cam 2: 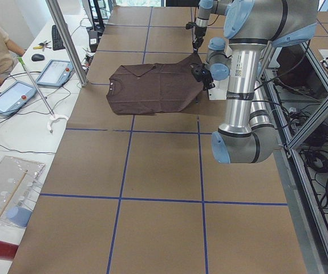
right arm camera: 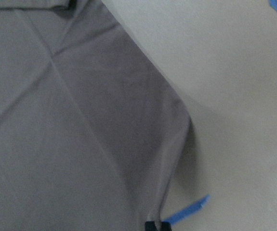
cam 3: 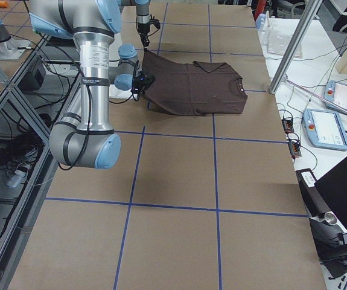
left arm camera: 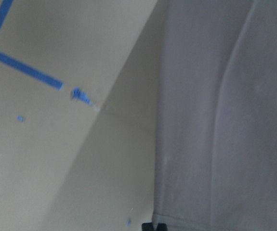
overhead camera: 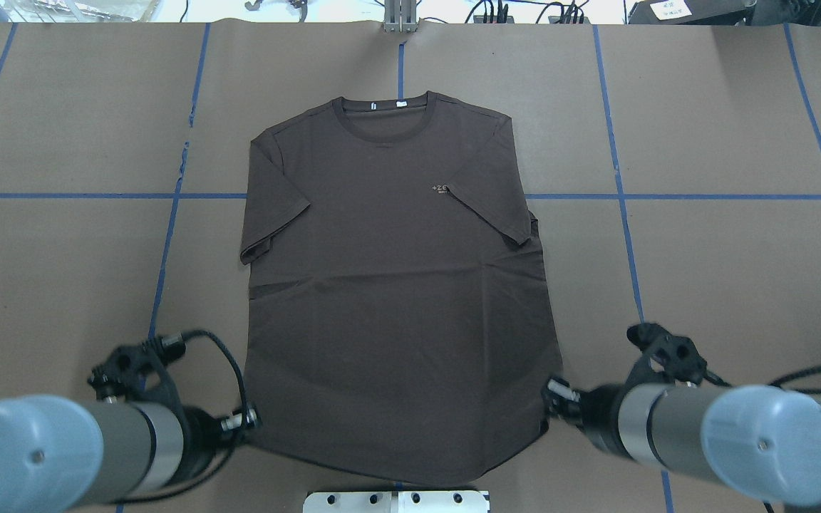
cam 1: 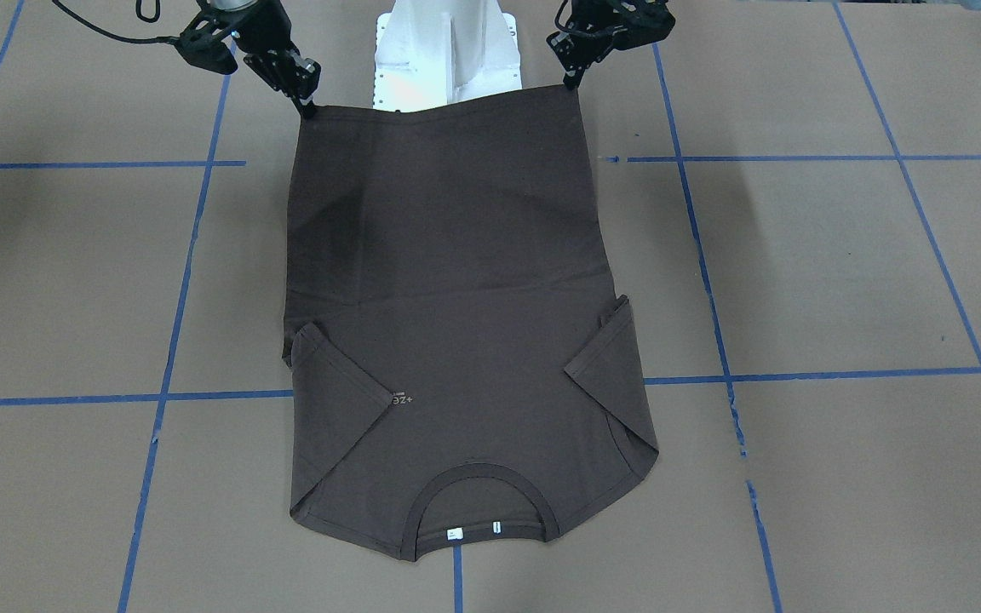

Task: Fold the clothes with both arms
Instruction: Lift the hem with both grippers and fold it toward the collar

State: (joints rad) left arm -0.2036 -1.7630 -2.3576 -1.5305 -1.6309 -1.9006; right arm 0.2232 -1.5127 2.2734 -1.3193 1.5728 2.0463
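On table point(cam 1: 797, 255): one T-shirt point(cam 1: 456, 340); left jaws, right jaws each clamped on hem corner.

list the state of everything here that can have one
shirt, front up, collar end spread flat
sleeves, both folded in over the chest
hem, stretched between the hands, corners lifted a little
left hand, shut on one hem corner
right hand, shut on the other hem corner

T-shirt point(overhead camera: 396, 285) on blue-taped table point(overhead camera: 703, 249)
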